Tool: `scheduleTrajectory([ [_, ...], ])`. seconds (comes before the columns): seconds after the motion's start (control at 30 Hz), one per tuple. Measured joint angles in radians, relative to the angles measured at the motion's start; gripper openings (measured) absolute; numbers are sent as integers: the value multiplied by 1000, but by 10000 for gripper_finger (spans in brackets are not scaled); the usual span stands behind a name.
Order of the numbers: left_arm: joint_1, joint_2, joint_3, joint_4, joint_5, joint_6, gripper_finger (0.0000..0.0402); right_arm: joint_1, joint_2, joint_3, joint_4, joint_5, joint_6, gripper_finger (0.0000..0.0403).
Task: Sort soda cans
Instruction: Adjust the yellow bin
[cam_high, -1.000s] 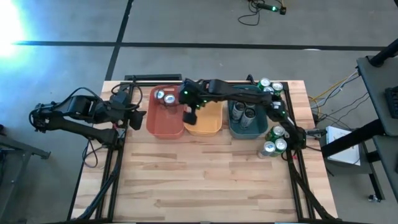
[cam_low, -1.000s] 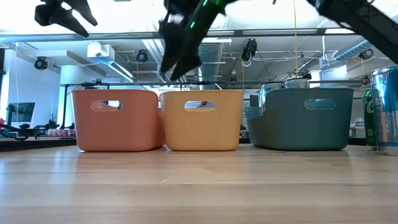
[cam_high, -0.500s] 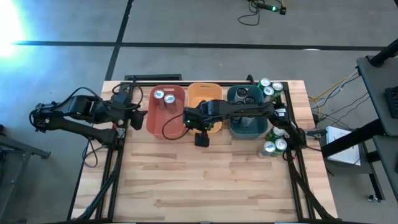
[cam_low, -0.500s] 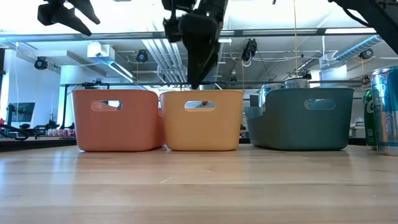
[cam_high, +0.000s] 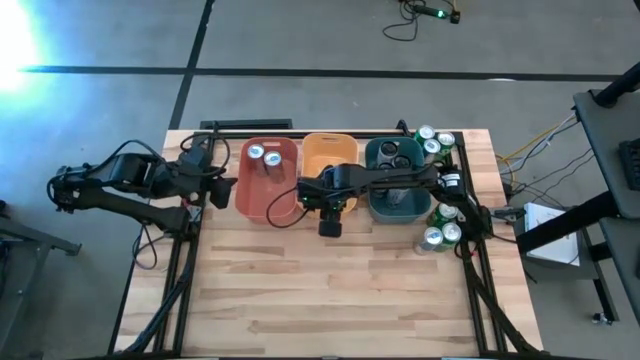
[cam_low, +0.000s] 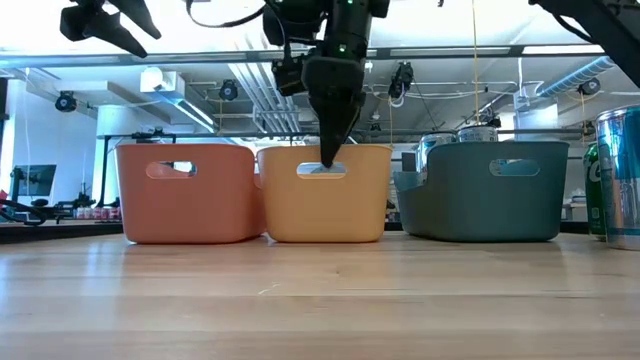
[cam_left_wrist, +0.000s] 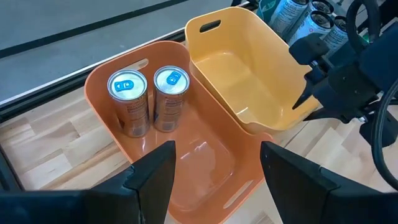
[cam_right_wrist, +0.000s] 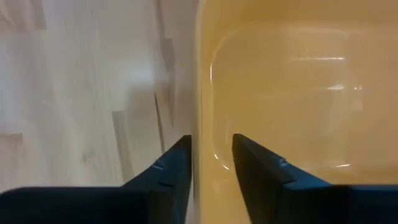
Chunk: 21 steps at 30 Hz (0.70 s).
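right gripper (cam_right_wrist: 210, 163), fingers slightly spread astride the orange bin (cam_high: 330, 158)'s near rim, holds nothing; unsorted soda cans (cam_high: 440, 228) stand well off toward its own base, far from the left gripper (cam_left_wrist: 214, 174), also spread and empty.

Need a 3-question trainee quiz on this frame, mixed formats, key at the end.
1. True or false: the orange bin holds cans.
2. How many cans stand in the red bin?
3. The right gripper is: A) over the teal bin B) straddling the orange bin's near wall C) beside the loose cans.

Key: 1 false, it shows empty. 2 two. 3 B; the left gripper waits open by the red bin.
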Motion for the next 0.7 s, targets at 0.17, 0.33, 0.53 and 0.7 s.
scheduleTrajectory([
  [0.17,0,0,0,0,0,0,219,0,-7,-3,-13,-19,-2,56],
  [0.33,0,0,0,0,0,0,219,0,-36,-3,-41,-21,-22,15],
  [0.53,0,0,0,0,0,0,219,2,-70,-3,-59,-22,-33,13],
  [0.7,0,0,0,0,0,-1,219,5,-71,-6,-82,-48,-32,13],
])
